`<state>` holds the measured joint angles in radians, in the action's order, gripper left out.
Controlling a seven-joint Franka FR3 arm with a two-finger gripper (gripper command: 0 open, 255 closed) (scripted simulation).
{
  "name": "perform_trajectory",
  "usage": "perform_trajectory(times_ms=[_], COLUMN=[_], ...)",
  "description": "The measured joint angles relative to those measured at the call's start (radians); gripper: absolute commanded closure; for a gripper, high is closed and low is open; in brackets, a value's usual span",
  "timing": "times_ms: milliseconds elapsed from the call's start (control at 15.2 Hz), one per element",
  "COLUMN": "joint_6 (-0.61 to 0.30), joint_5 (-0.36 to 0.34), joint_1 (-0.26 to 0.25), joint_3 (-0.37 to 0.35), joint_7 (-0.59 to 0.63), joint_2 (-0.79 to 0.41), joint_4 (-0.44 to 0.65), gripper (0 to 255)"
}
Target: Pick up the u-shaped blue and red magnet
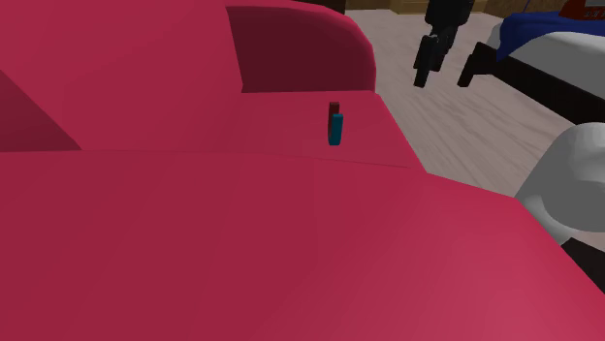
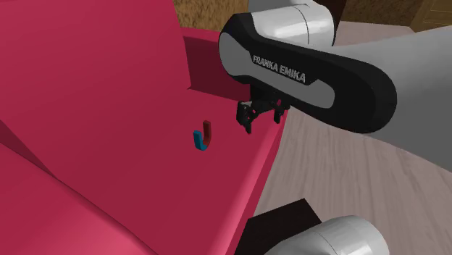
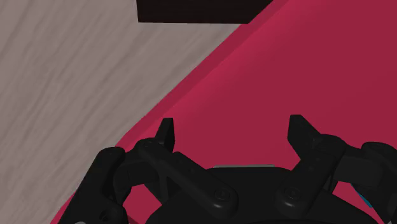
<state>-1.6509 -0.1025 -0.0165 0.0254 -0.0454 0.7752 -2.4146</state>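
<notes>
**A:** Where's the small U-shaped magnet (image 1: pixel 335 124), part blue and part red?

**B:** On the broad crimson sofa seat (image 1: pixel 194 223), near the edge that drops to the pale grey wood-grain floor (image 3: pixel 63 76).

**A:** And the all-black two-finger gripper (image 1: pixel 451 63)?

**B:** Spread wide and holding nothing. In the shoulder view it hangs at about two o'clock of the magnet, well apart.

**A:** How should the approach go?

**B:** I'd travel toward eight o'clock and centre over the magnet. Then turn the wrist so the fingers straddle its thin body, and descend gently, since it looks easy to knock over.
</notes>
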Motion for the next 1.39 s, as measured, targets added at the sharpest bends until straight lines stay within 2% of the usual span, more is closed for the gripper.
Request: perform_trajectory(times_ms=[198,726,1188,1386], joint_6=[-0.023,-0.173,-0.268,-0.308], joint_5=[0.017,0.096,0.135,0.137], joint_1=[-0.009,-0.05,-0.075,-0.077], joint_3=[-0.014,-0.078,-0.124,-0.128], joint_7=[0.02,0.117,0.185,0.19], joint_2=[-0.036,-0.26,-0.483,-0.5], joint_4=[0.015,0.107,0.258,0.236], gripper=[0,0,0,0])
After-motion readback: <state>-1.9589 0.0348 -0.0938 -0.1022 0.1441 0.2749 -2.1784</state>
